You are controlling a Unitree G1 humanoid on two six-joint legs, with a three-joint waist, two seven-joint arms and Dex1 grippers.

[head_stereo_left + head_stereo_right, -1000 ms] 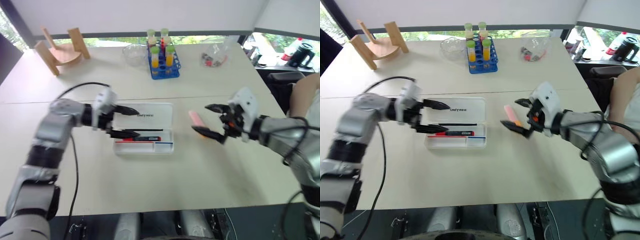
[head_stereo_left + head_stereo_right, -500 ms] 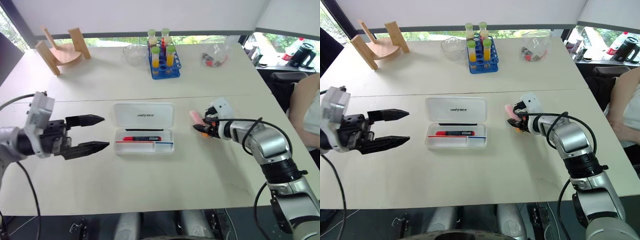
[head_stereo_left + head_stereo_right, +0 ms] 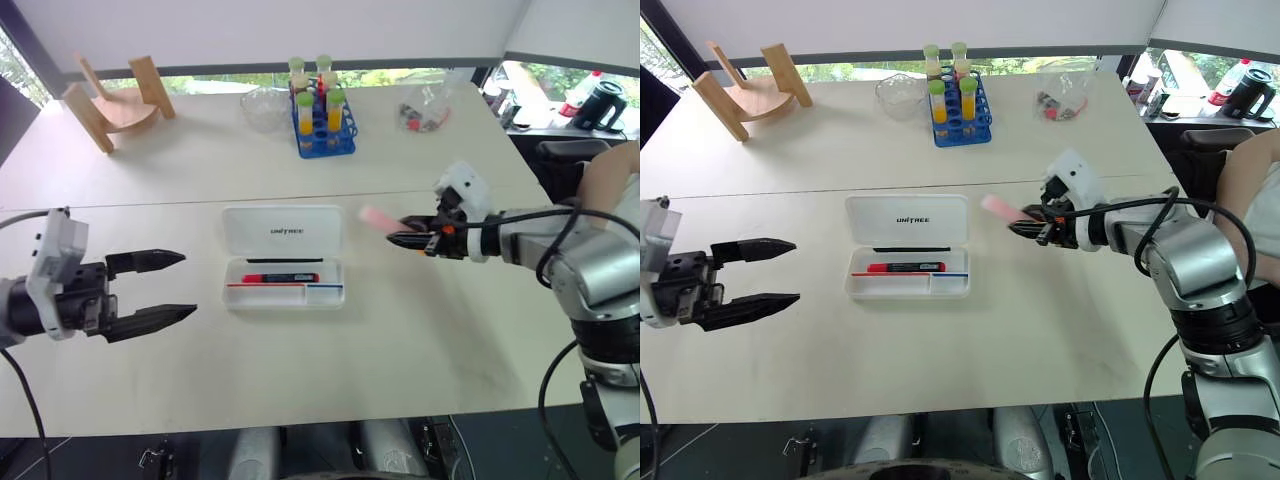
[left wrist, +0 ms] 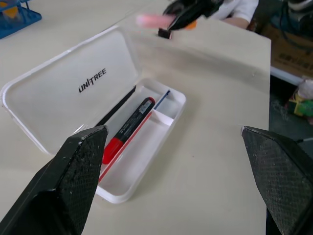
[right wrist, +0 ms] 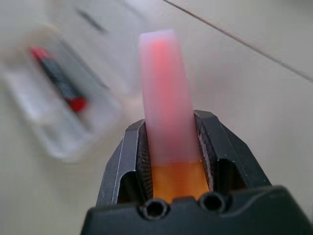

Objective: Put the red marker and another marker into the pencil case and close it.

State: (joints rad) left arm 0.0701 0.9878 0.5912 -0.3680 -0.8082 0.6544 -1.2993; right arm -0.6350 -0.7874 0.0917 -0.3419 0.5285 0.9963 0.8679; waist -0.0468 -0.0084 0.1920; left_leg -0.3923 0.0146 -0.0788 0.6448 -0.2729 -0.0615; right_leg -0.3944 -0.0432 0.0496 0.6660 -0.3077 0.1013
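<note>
Right of case (image 3: 284, 255), right gripper (image 3: 403, 238) clamped on highlighter (image 3: 378, 217), lifted off table. Red marker (image 3: 281, 277) already in open case. Left gripper (image 3: 168, 288) wide apart, idle. Risk: grip near orange end only; highlighter may pivot, slip, miss tray.

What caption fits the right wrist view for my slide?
Right gripper shut on the pink highlighter, with the open case and red marker inside it beyond.
</note>
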